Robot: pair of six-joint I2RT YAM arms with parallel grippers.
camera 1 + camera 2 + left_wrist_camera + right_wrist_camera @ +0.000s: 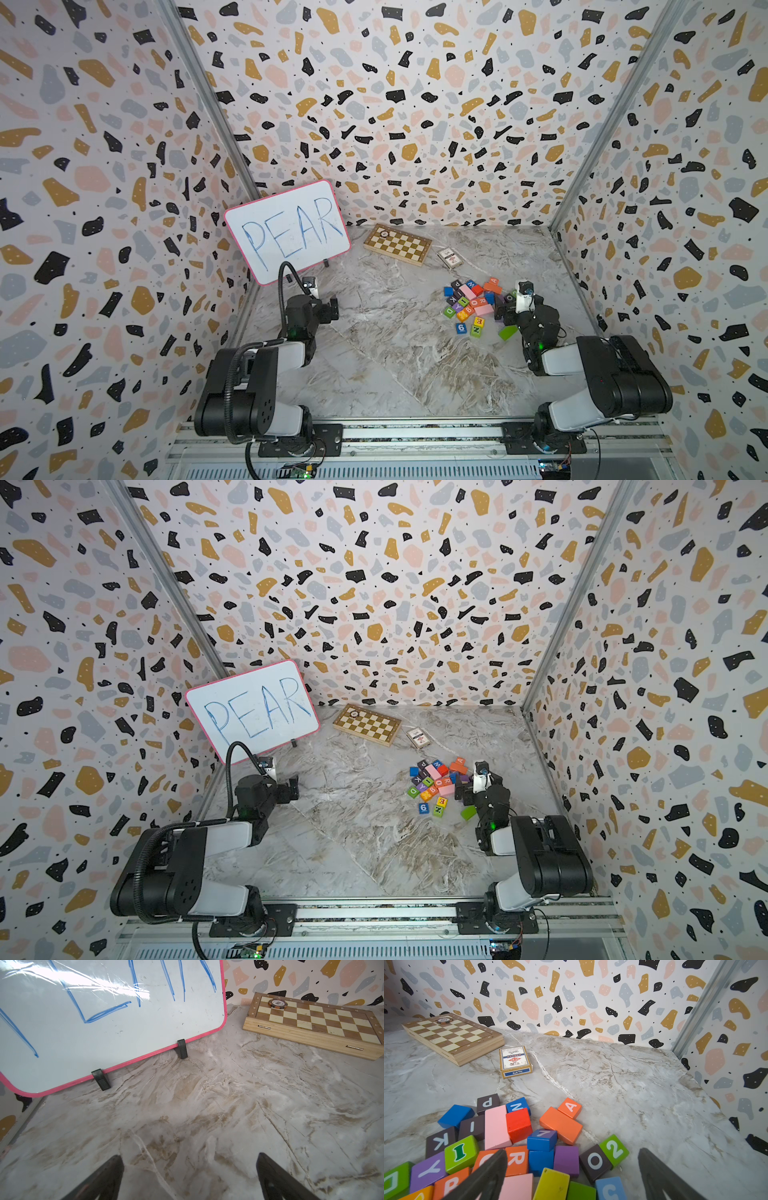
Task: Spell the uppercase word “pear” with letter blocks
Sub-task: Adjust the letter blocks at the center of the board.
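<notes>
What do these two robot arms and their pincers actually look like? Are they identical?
Nearly. The left arm and right arm are chunky black joints with pale grey-white shells, each showing a small green light. A ribbed black hose loops along the left arm only. The left gripper and right gripper each end in two dark, tapering fingers.

This looks like a robotics lab's enclosed test cell. Terrazzo-print panels [415, 104] wall a marble-patterned tabletop [395, 365] on three sides, with aluminium posts [614, 112] at its far corners. A slotted aluminium rail [415, 432] along its near edge carries the left arm [249, 390] and right arm [615, 382].
</notes>
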